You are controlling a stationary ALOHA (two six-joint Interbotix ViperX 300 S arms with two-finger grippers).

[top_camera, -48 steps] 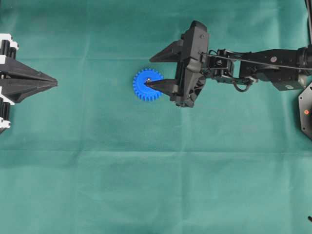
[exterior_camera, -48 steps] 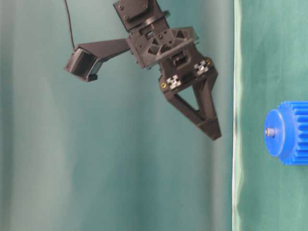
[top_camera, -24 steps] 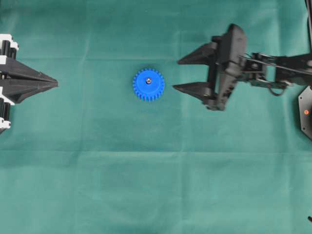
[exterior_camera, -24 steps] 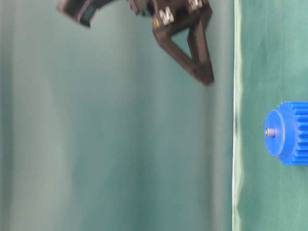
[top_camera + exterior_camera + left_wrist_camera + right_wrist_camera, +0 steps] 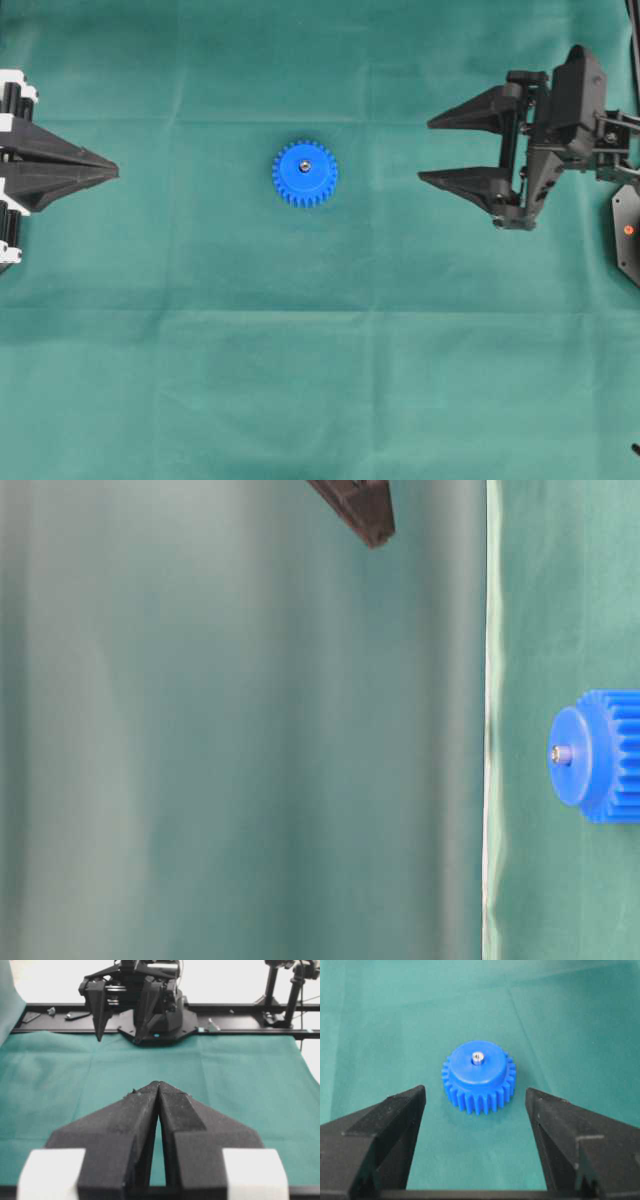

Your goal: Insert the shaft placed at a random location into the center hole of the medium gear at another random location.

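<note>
The blue medium gear (image 5: 305,173) lies flat on the green cloth, left of centre. The silver shaft (image 5: 305,166) stands upright in its hub, filling the center hole, and its tip pokes a little above the hub (image 5: 478,1057). From table level the shaft (image 5: 561,754) juts out of the gear (image 5: 605,770). My right gripper (image 5: 425,151) hovers open and empty well to the right of the gear, which shows beyond its spread fingers (image 5: 475,1091). My left gripper (image 5: 117,172) hovers at the far left edge, shut and empty (image 5: 159,1083).
Green cloth (image 5: 320,380) covers the whole table. A black arm base with a red light (image 5: 628,230) sits at the right edge. A black rail (image 5: 240,1010) runs along the far side in the left wrist view.
My right gripper has drawn back to the right and upward from the gear, jaws still open. The shaft stays in the hub. The left arm has not moved.
</note>
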